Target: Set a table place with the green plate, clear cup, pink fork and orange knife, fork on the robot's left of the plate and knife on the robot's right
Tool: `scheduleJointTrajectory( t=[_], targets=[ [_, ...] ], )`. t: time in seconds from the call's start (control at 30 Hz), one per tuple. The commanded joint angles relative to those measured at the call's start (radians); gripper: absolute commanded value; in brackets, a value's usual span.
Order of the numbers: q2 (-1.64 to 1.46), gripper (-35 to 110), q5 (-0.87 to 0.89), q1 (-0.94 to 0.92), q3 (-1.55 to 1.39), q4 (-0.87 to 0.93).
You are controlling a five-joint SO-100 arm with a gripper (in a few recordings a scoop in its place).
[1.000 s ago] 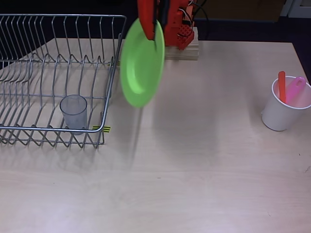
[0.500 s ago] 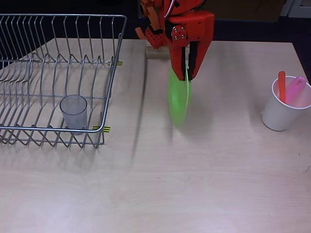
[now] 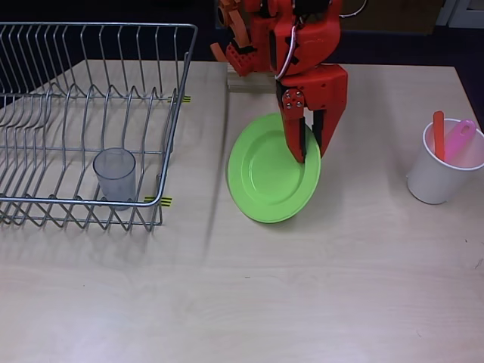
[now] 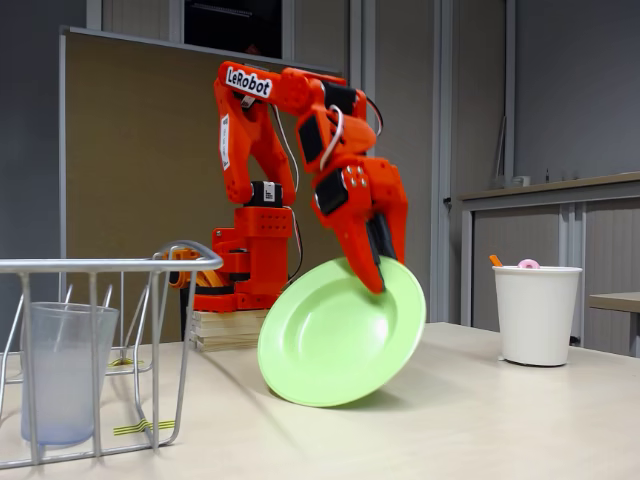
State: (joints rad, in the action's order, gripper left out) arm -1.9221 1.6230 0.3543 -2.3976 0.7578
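While its lower edge rests on the wooden table, the green plate leans tilted, its upper rim pinched in the red-orange arm's gripper. The clear cup stands upright inside the wire dish rack at left. The pink fork and orange knife stand in a white cup at right.

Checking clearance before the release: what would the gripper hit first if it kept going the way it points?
Probably the table: the gripper points steeply down, shut on the green plate, whose lower edge looks near it.
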Motion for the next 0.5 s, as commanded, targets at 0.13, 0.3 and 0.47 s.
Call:
scheduleJointTrajectory(
  t=[0.13, 0.3, 0.47],
  targets=[
    [0.103, 14, 0.224, 0.127, -0.058, -0.094],
    [0.147, 22, 0.225, 0.13, -0.08, -0.169],
    [0.173, 27, 0.201, 0.132, -0.075, -0.206]
  ],
)
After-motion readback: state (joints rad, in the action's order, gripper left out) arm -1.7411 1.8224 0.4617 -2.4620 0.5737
